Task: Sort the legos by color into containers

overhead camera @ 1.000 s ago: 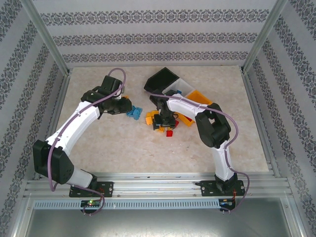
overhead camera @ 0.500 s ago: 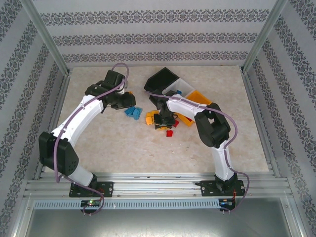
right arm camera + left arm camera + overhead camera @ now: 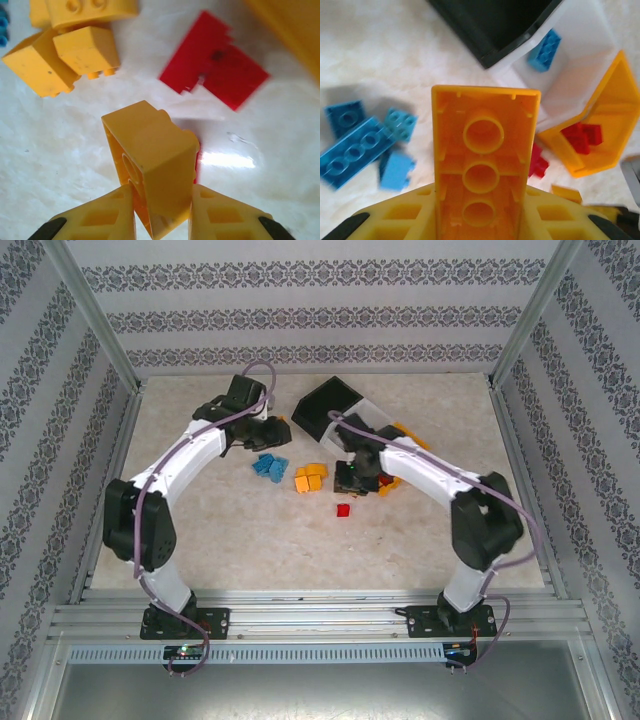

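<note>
The left fingers [image 3: 405,220] are clamped on a long orange-yellow brick [image 3: 482,150], held above the counter [image 3: 380,50] and facing the three bins. The black bin [image 3: 495,25] sits next to the white bin [image 3: 580,30], which holds a blue brick [image 3: 545,50]. The orange bin [image 3: 615,100] holds red bricks [image 3: 582,137]. Loose blue bricks [image 3: 365,145] lie off to the left.

The right fingers [image 3: 100,220] are closed tight on a small orange-yellow brick [image 3: 155,165] just over the counter. It is near a red piece [image 3: 215,75] and a cluster of orange-yellow bricks [image 3: 70,55]. From above, the right arm [image 3: 420,465] crosses over the white and orange bins.
</note>
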You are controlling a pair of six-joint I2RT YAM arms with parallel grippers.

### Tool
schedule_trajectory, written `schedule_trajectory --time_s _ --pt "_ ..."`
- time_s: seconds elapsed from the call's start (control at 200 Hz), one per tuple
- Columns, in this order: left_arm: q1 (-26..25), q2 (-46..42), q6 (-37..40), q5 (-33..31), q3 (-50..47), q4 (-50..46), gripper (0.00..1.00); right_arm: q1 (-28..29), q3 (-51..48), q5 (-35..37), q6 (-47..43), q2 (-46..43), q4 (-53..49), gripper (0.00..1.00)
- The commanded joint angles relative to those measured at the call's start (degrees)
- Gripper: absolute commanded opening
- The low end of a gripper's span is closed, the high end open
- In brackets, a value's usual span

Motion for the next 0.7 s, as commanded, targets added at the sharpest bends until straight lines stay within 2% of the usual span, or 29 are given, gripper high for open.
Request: schedule_trajectory --time_s 0.0,0.125,0.26,0.48,0.694 --pt "0.8 4.9 -6.9 7.2 3.1 12.0 0.35 -2.0 -4.9 -2.1 3.1 -6.7 1.3 0.24" --pt "0.7 12.2 -13.7 11.1 6.7 20.7 0.35 -3.6 -8.5 -2.0 3.2 -13.1 -0.6 0.24" --pt "0.5 20.8 -18.1 14.4 13.6 24.8 0.36 -4.5 -11.2 -2.0 3.9 -18.1 -1.9 0.24" --pt "0.1 32.0 -17.7 14.9 27.9 21.2 0.37 -4.6 -16.3 -1.7 6.9 -26.0 -2.2 0.24" --pt "-0.2 44.0 -15.8 13.7 46.4 12.2 0.38 -5.1 -19.7 -0.9 8.4 -31.5 -4.2 0.24"
